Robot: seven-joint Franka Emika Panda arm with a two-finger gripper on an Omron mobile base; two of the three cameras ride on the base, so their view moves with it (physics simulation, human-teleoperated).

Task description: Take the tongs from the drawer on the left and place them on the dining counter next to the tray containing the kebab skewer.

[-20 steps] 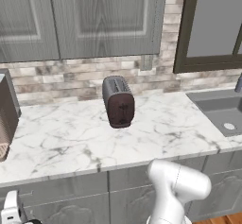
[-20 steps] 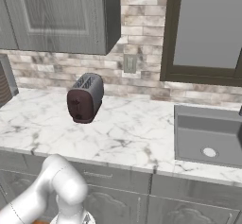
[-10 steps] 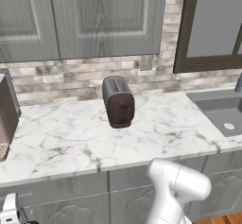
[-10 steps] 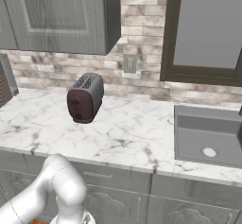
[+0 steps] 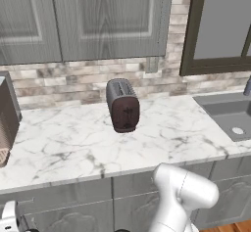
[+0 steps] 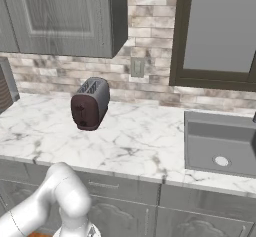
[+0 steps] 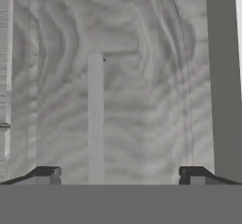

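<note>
- Drawer front (image 7: 142, 76) close ahead of the gripper (image 7: 120, 175); its bar handle (image 7: 96, 119) ran between the tips, nearer the left one. Jaws spread wide, holding nothing.
- Step judged: reaching to open the drawer; tongs presumably inside, unseen.
- Next: advance, close on the handle, pull.
- Toaster (image 5: 123, 104) on the surface unchanged from earlier frames; base stationary.

The arm (image 5: 184, 197) is glossy white, built of smooth rounded tube segments that swell into a bulbous, capsule-like joint housing. In the right base view the same arm (image 6: 47, 206) shows a thin dark seam line near its lower end. The gripper (image 7: 120, 176) has 2 small dark fingertips (image 7: 45, 175), blocky and flat-topped, with lighter grey front faces.
</note>
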